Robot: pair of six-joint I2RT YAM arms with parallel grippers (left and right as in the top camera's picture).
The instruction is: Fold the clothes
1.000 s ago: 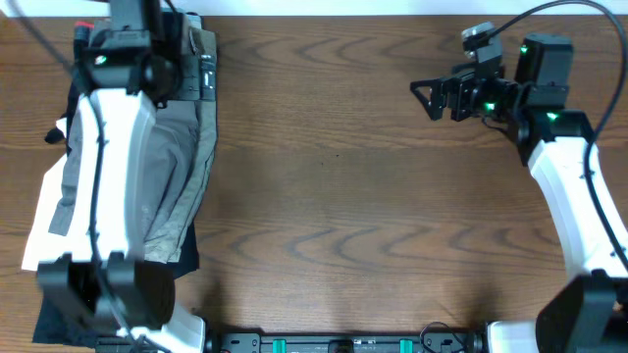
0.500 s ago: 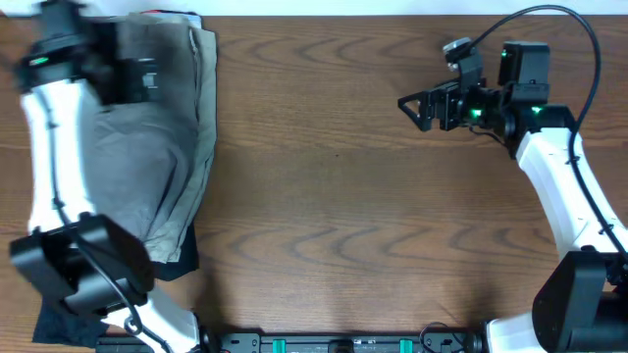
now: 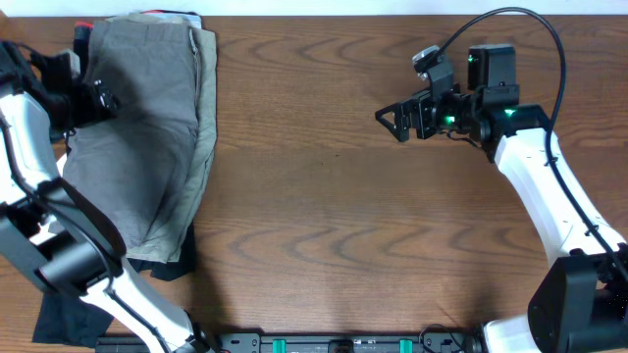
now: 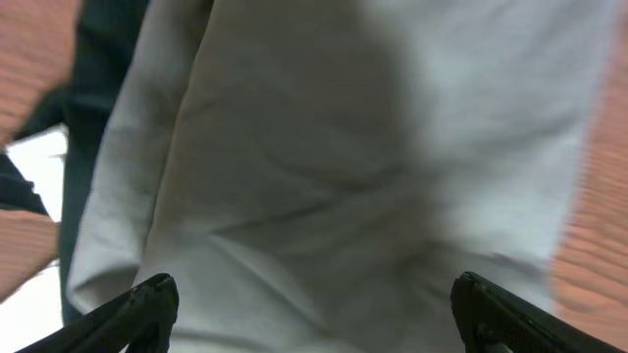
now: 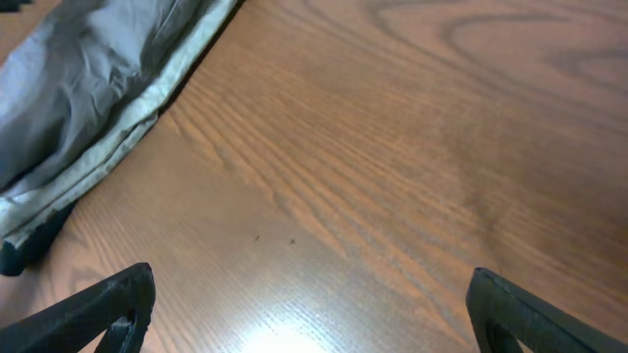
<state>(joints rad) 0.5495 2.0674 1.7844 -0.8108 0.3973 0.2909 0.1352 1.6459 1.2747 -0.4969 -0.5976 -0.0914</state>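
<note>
Table: a wood-grain top [image 3: 343,196], flat and smooth, so I'd expect cloth to slide across it easily.
Room to work: the whole middle and right of the table is bare, which looks like plenty of room to spread and fold.
The clothes: the grey shorts [image 3: 137,127] lie on top of a pile at the far left edge of the table, wrinkled, with their length running away from the robot.
How they'll handle: light, limp cotton, I'd say. They will sag and bunch, and can't break.
Pile beneath: a paler cloth edge [image 3: 208,118] shows along the right side and a dark garment [image 3: 175,263] at the near end. A deep pinch may lift these too.
Where to take hold: the top layer only, at a hem or waistband corner.
Right gripper [image 3: 390,120]: jaws spread, empty, over bare wood well away from the pile.
Left gripper [image 4: 314,314]: jaws wide apart just above the grey fabric, gripping nothing.
</note>
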